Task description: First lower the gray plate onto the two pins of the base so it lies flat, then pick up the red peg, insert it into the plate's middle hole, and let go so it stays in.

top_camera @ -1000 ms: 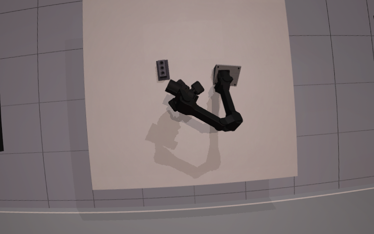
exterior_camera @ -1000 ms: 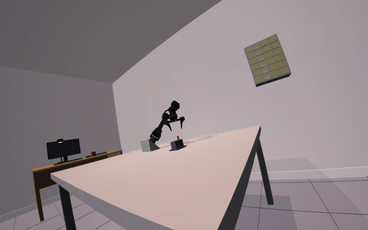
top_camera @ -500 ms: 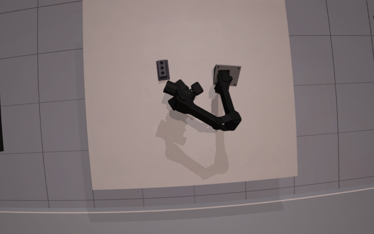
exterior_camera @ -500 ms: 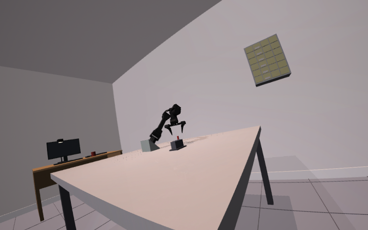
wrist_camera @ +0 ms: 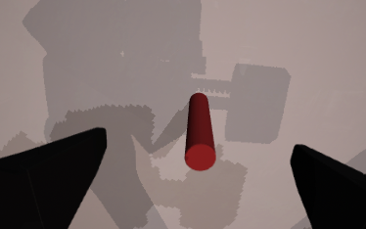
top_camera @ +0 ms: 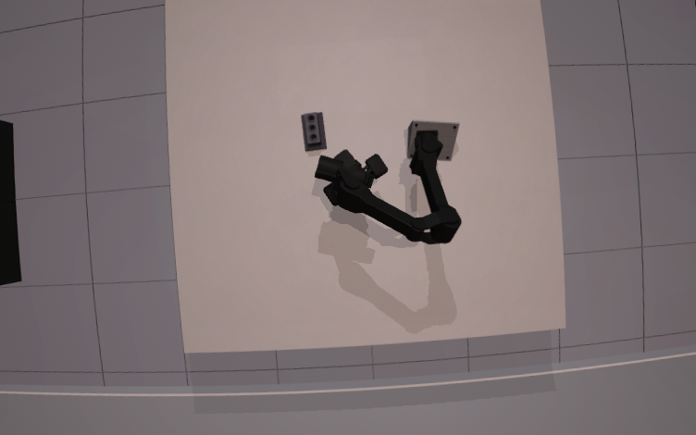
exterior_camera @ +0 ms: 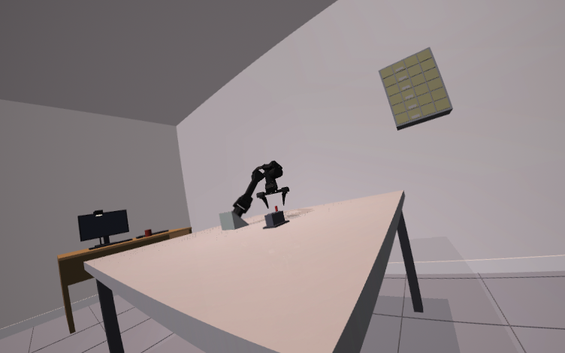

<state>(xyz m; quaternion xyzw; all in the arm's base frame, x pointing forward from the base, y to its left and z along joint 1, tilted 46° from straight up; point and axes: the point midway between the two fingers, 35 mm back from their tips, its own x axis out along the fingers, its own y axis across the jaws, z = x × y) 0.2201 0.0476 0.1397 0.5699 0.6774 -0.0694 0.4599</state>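
The base (top_camera: 323,139) (exterior_camera: 270,227) stands on the table left of the arm's hand in the top view. The gray plate (top_camera: 308,131) (exterior_camera: 274,219) sits over it like a block and looks flat. Its three holes show dark in a row; the pins cannot be made out. The red peg (exterior_camera: 276,209) (wrist_camera: 200,158) stands upright on the table, apart from the plate; the arm hides it in the top view. My gripper (exterior_camera: 276,205) (wrist_camera: 200,146) is open and empty, pointing down above the peg. In the wrist view, the peg lies between the two wide-apart fingers.
The arm's mount (top_camera: 447,138) (exterior_camera: 227,221) stands right of the base in the top view. The arm bends from it towards the table's front edge and back to the hand. The table (top_camera: 246,287) (exterior_camera: 266,270) carries the arm's shadows. A desk with a monitor (exterior_camera: 102,224) stands in the background.
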